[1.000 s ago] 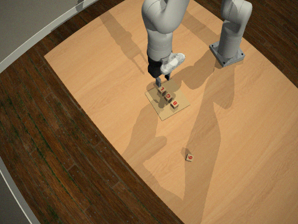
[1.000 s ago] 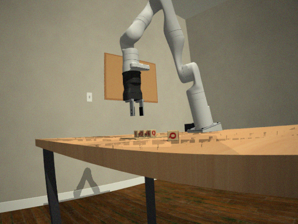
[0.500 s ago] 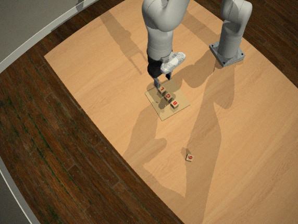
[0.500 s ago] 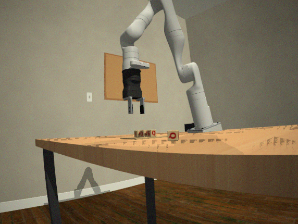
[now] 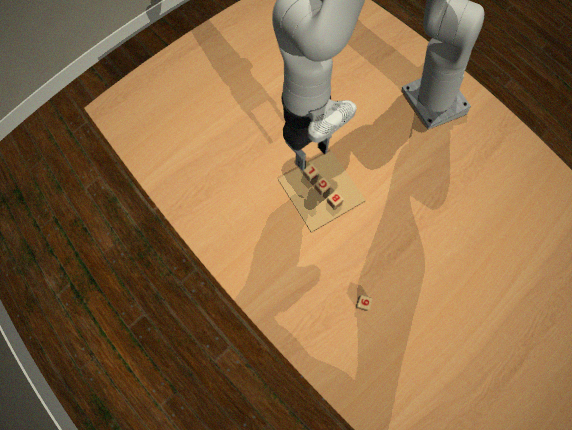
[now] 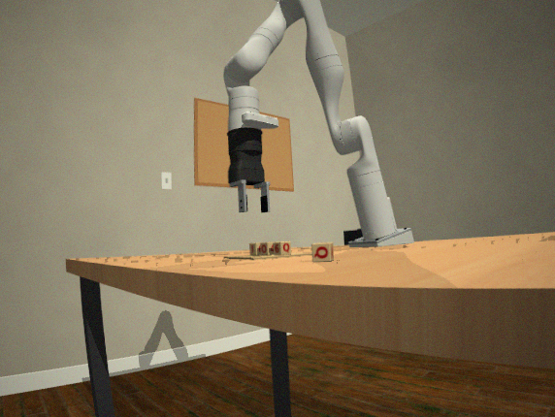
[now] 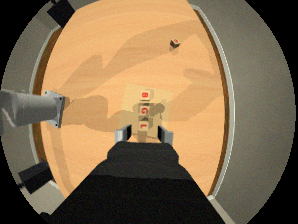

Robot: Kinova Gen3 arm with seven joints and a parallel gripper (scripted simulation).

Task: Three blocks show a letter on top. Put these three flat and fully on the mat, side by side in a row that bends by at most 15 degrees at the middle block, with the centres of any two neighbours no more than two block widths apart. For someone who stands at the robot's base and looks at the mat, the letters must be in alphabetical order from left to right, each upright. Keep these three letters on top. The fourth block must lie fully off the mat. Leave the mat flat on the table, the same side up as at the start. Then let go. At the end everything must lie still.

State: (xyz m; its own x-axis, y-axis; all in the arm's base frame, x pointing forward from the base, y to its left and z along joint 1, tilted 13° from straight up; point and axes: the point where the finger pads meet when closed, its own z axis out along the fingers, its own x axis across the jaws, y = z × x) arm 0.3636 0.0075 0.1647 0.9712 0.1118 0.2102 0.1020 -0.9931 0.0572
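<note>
Overview of the workspace, parts in descending order of size. The tabletop (image 5: 200, 150) (image 6: 340, 310) (image 7: 100, 30) is a broad wooden surface. The arm (image 5: 307, 75) (image 6: 244, 102) (image 7: 30, 107) rises from a grey base plate (image 5: 410, 93) (image 6: 405, 236) (image 7: 60, 120) standing well apart from the mat (image 5: 310, 220) (image 6: 238, 258) (image 7: 167, 100), and arches over to the pincer (image 5: 312, 155) (image 6: 253, 206) (image 7: 144, 130). The pincer points downward, fully open, with nothing between its fingers; its tips hang well above the blocks, leaving open air beneath them. The thin mat lies flat, its straight edges visible around the row. Three small blocks rest on it in a nearly straight line, with narrow gaps between neighbours. As viewed from the base, block B (image 5: 335, 201) (image 7: 145, 95) stands at left, block G (image 5: 323, 186) (image 7: 144, 110) in the middle and block L (image 5: 311, 173) (image 7: 143, 126) at right. B and L each lie near opposite mat edges, inside the border. The fourth block (image 5: 364, 302) (image 6: 322, 252) (image 7: 175, 43) lies fully off the mat, well apart from it, with bare wood between.

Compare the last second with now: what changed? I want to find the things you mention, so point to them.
Gripper (image 5: 312, 159) (image 6: 253, 211) (image 7: 144, 130) fingers spread wider, and it rose slightly. No block taken hold of or let go. Unchanged: the row of L, G and B blocks (image 5: 322, 186) (image 6: 272, 249) (image 7: 144, 111) on the mat (image 5: 312, 222) (image 6: 238, 258) (image 7: 165, 100), and the fourth block (image 5: 364, 303) (image 6: 322, 252) (image 7: 174, 43) off it.
</note>
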